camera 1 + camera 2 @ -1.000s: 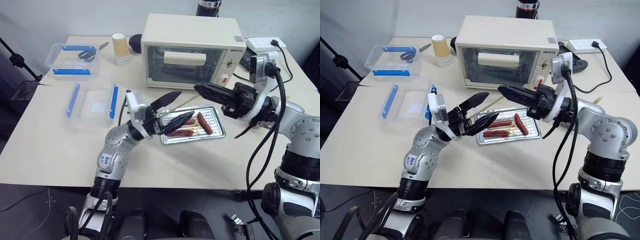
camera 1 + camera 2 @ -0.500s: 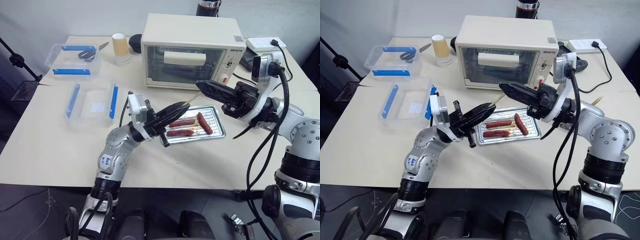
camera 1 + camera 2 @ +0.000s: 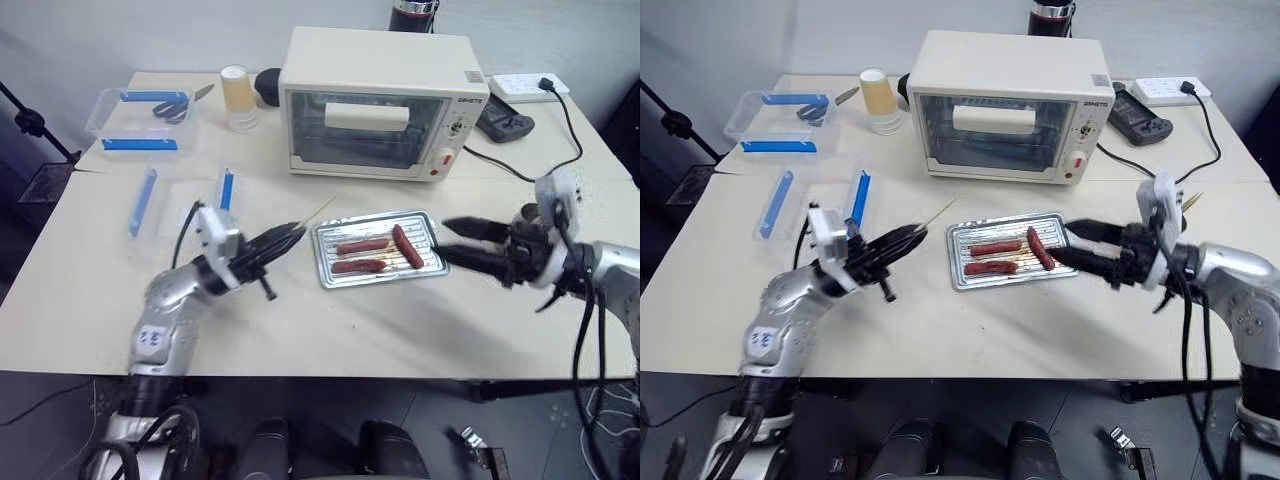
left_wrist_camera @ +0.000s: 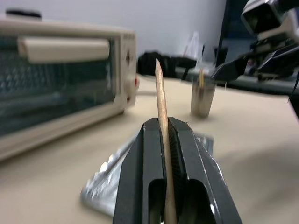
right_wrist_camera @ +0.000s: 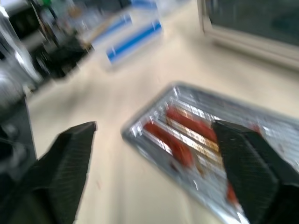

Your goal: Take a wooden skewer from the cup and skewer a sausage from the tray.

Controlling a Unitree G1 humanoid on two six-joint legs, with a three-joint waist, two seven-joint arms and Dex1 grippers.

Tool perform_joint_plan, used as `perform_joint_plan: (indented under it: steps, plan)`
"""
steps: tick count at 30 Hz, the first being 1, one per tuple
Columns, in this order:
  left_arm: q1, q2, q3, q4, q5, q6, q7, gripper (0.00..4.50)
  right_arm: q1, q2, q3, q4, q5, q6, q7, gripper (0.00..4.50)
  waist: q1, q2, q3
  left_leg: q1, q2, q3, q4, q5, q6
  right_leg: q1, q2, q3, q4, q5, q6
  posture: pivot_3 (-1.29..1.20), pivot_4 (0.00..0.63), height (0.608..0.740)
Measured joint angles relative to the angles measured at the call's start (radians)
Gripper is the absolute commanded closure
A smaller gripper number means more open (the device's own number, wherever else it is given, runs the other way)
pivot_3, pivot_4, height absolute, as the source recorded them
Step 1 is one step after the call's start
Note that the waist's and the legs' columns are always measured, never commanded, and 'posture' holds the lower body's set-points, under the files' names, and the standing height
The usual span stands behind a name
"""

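1. The left gripper (image 3: 270,243) is shut tight on the wooden skewer (image 4: 161,116). The stick runs between its two black fingers and its sharp tip pokes out past them.
2. In the head views, the skewer tip points up and right, toward the toaster oven. The stick is thin and pale there, so it is hard to see.
3. The back end of the skewer is hidden inside the fingers.
4. The tray sits on the table (image 3: 90,300) in front of the toaster oven (image 3: 378,100). Three sausages lie in it. The sausage (image 3: 408,247) nearest the right gripper lies slanted, and the other two lie side by side.
5. The right gripper (image 3: 458,243) is wide open and holds nothing. It hangs just beside the right edge of the tray.
6. The right wrist view is blurry. The tray and sausages look smeared between the two spread fingers (image 5: 70,154).
7. The cup (image 4: 202,99) is clear in the left wrist view, far off and fuzzy, with a stick poking out. It is hard to find in the head views.
8. The clear boxes (image 3: 140,120) with blue clips sit far off at the left.
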Motion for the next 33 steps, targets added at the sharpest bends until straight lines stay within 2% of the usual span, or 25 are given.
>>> perform_joint_plan:
  steps: [3,6,14,19,24,27,33]
  plan:
    - [0.083,0.043,0.043,-0.041,-0.004,0.004,-0.005,4.5,0.014,-0.03,0.078,0.035,-0.126,-0.108,0.042,0.03,-0.001,0.0,0.0,0.0,0.0,0.0,0.001,0.0,0.0,0.0,0.0,0.0,0.0,0.0,0.0,0.0,0.15,0.74]
    - [0.166,0.075,0.085,-0.086,-0.019,0.012,-0.006,4.5,-0.058,-0.014,0.164,0.062,-0.199,-0.114,0.022,0.03,-0.005,0.0,0.0,0.001,0.001,0.0,0.001,0.0,0.0,0.0,0.0,0.001,0.0,0.0,0.0,0.0,0.15,0.74]
    - [0.25,0.08,0.098,-0.149,-0.021,0.033,0.008,4.5,-0.354,0.155,0.381,0.215,-0.428,-0.075,-0.163,0.03,0.001,0.0,0.0,0.0,0.0,-0.001,0.001,0.0,-0.001,0.0,-0.001,0.0,0.0,0.0,0.0,0.0,0.15,0.74]
    - [0.256,0.077,0.094,-0.164,-0.021,0.039,0.019,4.5,-0.458,0.236,0.445,0.388,-0.556,-0.106,-0.238,0.03,-0.001,0.0,0.0,0.0,0.0,-0.001,0.0,0.0,-0.001,0.0,0.0,0.0,0.0,0.0,0.0,0.0,0.15,0.74]
    - [0.265,0.07,0.089,-0.193,-0.021,0.044,0.033,4.5,-0.489,0.29,0.46,0.491,-0.612,-0.13,-0.256,0.03,-0.005,0.0,0.0,0.0,0.0,-0.001,0.0,0.0,-0.001,0.0,0.0,0.0,0.0,0.0,0.0,0.0,0.15,0.74]
    - [0.279,0.068,0.087,-0.196,-0.021,0.046,0.043,4.5,-0.491,0.299,0.46,0.509,-0.634,-0.143,-0.252,0.53,-0.006,0.0,0.0,0.0,0.0,-0.001,0.0,0.0,-0.001,0.0,0.0,0.0,0.0,0.0,0.0,0.0,0.15,0.74]
    - [0.286,0.067,0.087,-0.208,-0.021,0.047,0.052,4.5,-0.491,0.3,0.46,0.511,-0.658,-0.146,-0.231,2.42,-0.008,0.0,0.0,0.0,0.0,-0.001,0.0,0.0,-0.001,0.0,0.0,0.0,0.0,0.0,0.0,0.0,0.15,0.74]
